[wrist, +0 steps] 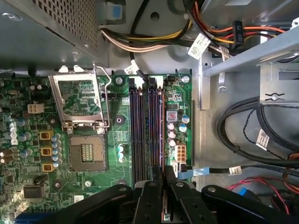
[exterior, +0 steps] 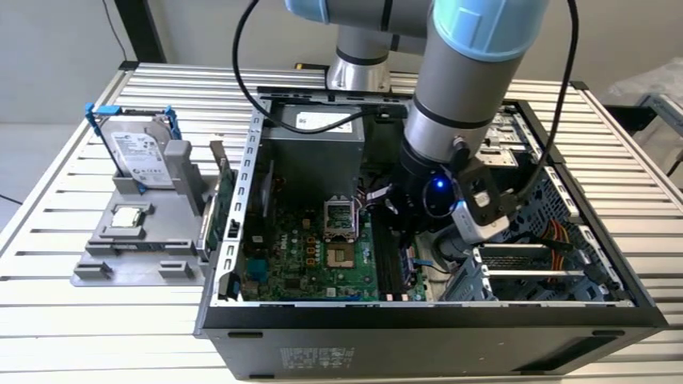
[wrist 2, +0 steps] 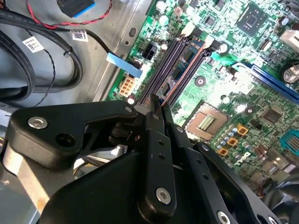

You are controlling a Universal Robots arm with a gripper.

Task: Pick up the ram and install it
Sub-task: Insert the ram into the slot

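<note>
Black pincer [wrist: 164,184] fingers stand pressed close together on the thin edge of the ram [wrist 2: 161,99], held upright just over the motherboard's memory slots [wrist: 145,133], as both wrist views show. From the exterior view, the arm reaches down into the open computer case [exterior: 427,316], while a hard drive [exterior: 144,156] and processor chip [exterior: 128,216] sit in a grey holder [exterior: 133,256] well apart from the pincer.

Cables [wrist: 261,126] are crowding the bay beside the memory slots [wrist: 147,130], and the drive cage [exterior: 533,272] is walling that side. Above the slots and open processor socket [wrist: 86,156], room is remaining clear.
</note>
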